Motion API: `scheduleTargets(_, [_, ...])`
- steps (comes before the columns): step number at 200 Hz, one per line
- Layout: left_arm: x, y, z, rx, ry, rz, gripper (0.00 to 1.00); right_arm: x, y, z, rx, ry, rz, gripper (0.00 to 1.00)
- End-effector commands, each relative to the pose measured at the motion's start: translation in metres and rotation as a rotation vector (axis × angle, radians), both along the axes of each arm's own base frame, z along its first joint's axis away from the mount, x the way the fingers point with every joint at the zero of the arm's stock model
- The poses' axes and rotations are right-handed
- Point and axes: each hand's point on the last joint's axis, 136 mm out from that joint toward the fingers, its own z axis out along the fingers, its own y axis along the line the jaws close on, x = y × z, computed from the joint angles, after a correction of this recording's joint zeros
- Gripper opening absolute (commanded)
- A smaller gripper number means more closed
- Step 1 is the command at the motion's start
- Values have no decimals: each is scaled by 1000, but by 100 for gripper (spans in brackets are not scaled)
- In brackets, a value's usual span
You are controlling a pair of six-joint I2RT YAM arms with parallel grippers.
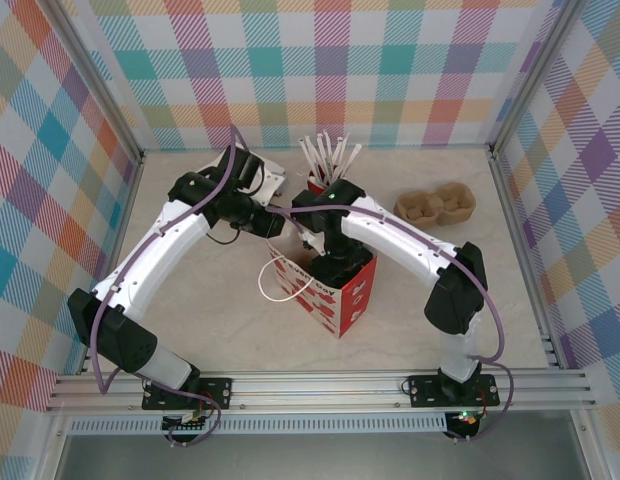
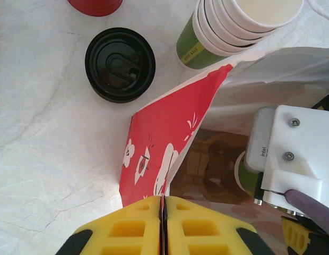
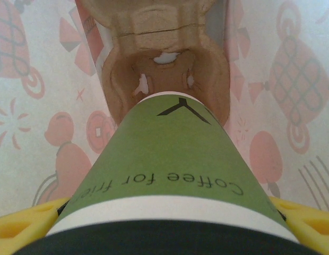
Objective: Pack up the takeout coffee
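Right claw [image 3: 164, 234] grips a green takeout coffee cup [image 3: 164, 159] just below its black lid [image 3: 164, 245], inside the red paper bag [image 2: 164, 133]. The cup is upright, long axis vertical, base pointing down at a brown pulp carrier [image 3: 164, 48] on the bag floor. Left claw [image 2: 162, 223] is pinched closed on the bag's rim.

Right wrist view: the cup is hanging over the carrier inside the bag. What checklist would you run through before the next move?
1. The right gripper holds the green cup: ok.
2. The black lid sits on that cup: ok.
3. The carrier pocket below the cup is free: ok.
4. The left gripper pinches the red bag edge, mouth held open: ok.
5. Cup bottom seated in the pocket: cannot tell.
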Motion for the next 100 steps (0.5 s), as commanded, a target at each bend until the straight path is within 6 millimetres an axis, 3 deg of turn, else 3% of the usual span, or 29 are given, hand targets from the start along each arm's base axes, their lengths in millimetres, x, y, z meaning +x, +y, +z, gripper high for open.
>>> scheduleTargets(1, [-2, -5, 3, -14, -1, -18, 11, -1, -4, -6, -16, 13, 3, 67])
scheduleTargets(100, [-2, -5, 1, -10, 3, -16, 11, 4, -1, -18, 1, -18, 4, 67])
